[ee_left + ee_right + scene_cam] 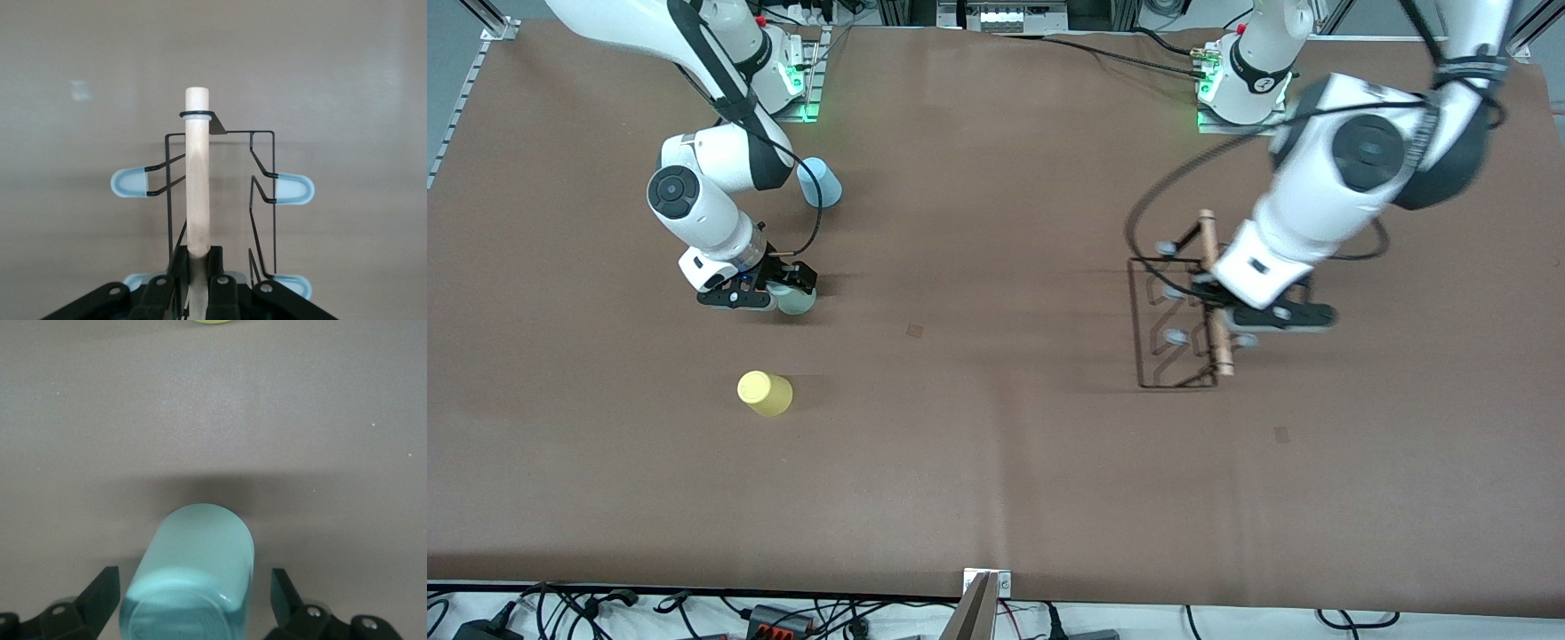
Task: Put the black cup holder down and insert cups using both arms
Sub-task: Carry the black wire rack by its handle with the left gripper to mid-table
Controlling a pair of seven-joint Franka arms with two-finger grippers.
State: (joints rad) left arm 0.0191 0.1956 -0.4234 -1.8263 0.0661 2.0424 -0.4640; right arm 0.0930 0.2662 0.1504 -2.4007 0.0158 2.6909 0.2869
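The left gripper (pixel 1221 313) is clamping the wooden handle (pixel 197 175) of the rack (pixel 1178 322), its fingers (pixel 215 265) closed tight on the rod. The rack is held toward the left arm's end of the table (pixel 996 462), about midway between the table's robot-side edge and its camera-side edge. In the left wrist view the black wire frame is beneath the handle, with pale blue-tipped prongs (pixel 130 183) sticking out to either side. Whether the rack is resting on the table or lifted off it cannot be told.

The right gripper (pixel 775 290) is standing low at the green cup (pixel 795 300), toward the right arm's end of the table. Its fingers (pixel 101 593) are spread wide, one on each side of the cup and clear of it, so nothing is held. The cup is standing upside down.

The blue cup (pixel 819 181) is standing closer to the robot-side edge, near the right arm's base. The yellow cup (pixel 765 393) is sitting nearer the camera than the green cup, well apart from it.
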